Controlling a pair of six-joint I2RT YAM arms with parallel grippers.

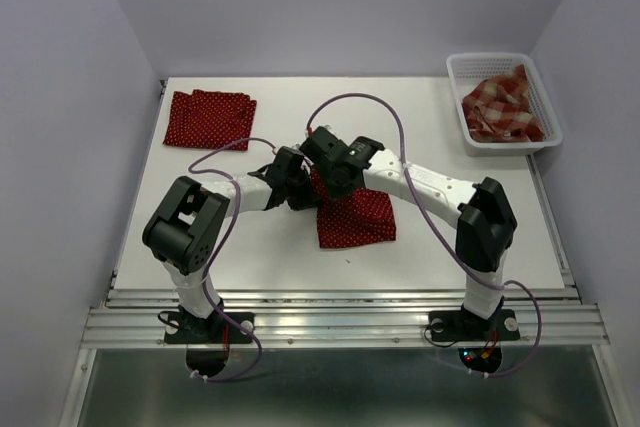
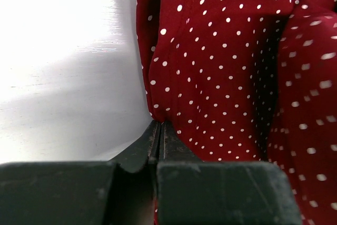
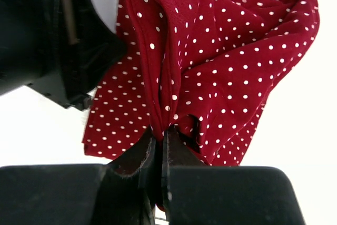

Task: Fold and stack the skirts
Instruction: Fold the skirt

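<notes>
L gripper (image 2: pixel 159 126) & R gripper (image 3: pixel 159 131) both clamped tight on dotted skirt (image 1: pixel 358 219); cloth hangs approx 4 o'clock from them.

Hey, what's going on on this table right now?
Two robot arms are working on skirts. The left arm and right arm each have jaws shut on the bunched edge of one dark red polka-dot skirt at the centre. A second polka-dot skirt lies flat at the far left corner; a plaid skirt sits crumpled in the white basket.
</notes>
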